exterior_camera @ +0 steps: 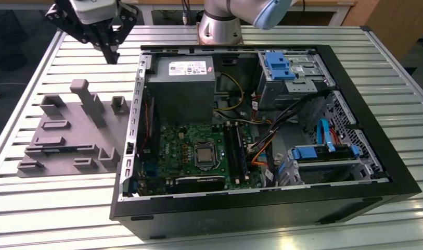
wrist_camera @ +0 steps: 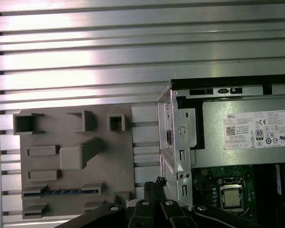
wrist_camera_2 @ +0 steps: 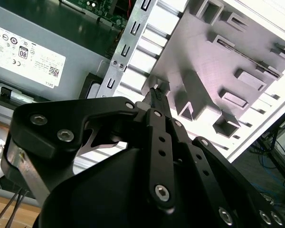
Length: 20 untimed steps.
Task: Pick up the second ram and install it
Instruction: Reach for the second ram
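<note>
At the exterior view's left we see one grey holder plate (exterior_camera: 65,122) on the slatted table (exterior_camera: 30,208). The one second ram (exterior_camera: 59,150), a thin blue stick, stands on its long edge in a slot at the plate's end. Well apart from it, beyond the plate's opposite end and a little toward the exterior view's right, hangs our one gripper (exterior_camera: 113,56), its fingers drawn together on nothing. Further right stands one open computer case (exterior_camera: 398,172) with one power supply (exterior_camera: 180,78), one motherboard (exterior_camera: 176,151) and two blue drive clips (exterior_camera: 277,65).
</note>
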Motion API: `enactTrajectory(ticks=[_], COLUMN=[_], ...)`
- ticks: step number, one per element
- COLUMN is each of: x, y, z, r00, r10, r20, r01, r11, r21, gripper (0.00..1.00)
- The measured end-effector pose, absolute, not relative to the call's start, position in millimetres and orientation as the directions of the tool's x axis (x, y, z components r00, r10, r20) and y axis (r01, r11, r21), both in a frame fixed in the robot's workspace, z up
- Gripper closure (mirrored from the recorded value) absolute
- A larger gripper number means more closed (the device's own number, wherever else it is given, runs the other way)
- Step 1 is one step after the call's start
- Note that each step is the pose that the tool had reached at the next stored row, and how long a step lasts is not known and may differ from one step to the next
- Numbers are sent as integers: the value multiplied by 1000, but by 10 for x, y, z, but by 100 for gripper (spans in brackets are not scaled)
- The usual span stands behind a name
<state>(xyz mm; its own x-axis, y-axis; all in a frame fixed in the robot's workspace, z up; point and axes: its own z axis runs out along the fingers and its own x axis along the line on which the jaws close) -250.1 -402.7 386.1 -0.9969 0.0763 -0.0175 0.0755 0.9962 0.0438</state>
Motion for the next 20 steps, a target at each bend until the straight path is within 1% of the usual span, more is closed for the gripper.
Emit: enactTrajectory(ticks=[20], x=[-2555], y=[-4027], z=[3860], r00=[-997], r10=[76], r20=[-17], r01=[75], r11=[996], r21=[44], gripper=[89])
